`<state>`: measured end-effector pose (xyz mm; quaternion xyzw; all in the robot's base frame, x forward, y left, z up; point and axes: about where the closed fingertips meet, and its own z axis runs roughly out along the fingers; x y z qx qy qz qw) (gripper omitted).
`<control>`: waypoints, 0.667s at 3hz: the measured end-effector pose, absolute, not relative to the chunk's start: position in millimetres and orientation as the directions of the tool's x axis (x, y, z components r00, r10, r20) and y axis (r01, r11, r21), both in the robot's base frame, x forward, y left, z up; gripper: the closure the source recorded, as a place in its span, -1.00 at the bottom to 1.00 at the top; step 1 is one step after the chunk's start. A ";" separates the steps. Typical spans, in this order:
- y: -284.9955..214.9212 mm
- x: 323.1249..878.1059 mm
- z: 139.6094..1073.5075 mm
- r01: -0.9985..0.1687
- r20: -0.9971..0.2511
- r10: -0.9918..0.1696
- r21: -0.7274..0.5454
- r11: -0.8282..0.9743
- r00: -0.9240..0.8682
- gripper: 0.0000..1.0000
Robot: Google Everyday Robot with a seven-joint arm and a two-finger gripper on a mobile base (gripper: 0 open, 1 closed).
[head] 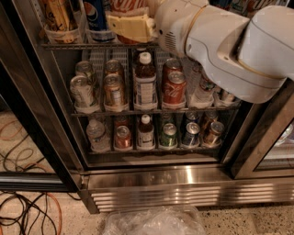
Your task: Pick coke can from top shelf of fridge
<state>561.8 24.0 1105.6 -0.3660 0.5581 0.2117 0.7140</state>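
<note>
The coke can (123, 5), red with white script, is at the top shelf (69, 46) of the fridge (183, 193), third from the left. My gripper (131, 27), yellowish at its tip, is right in front of the can's middle and hides most of it. Only the can's top and a red sliver near the shelf show. I cannot tell whether the gripper touches the can. My white arm (229, 46) reaches in from the upper right and hides the right part of the top shelf.
A blue Pepsi can (96, 16) and a copper-brown can (57, 16) stand left of the coke can. Two lower racks hold several cans, bottles and another red can (173, 87). A dark door frame (262, 137) stands at right. Cables (23, 211) and a clear plastic bag (154, 222) lie on the floor.
</note>
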 end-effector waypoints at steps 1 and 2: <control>22.7 549.6 1096.7 -0.744 -0.962 -0.094 -0.257 0.617 0.255 1.00; 18.6 537.0 1086.3 -0.757 -0.971 -0.096 -0.233 0.611 0.221 1.00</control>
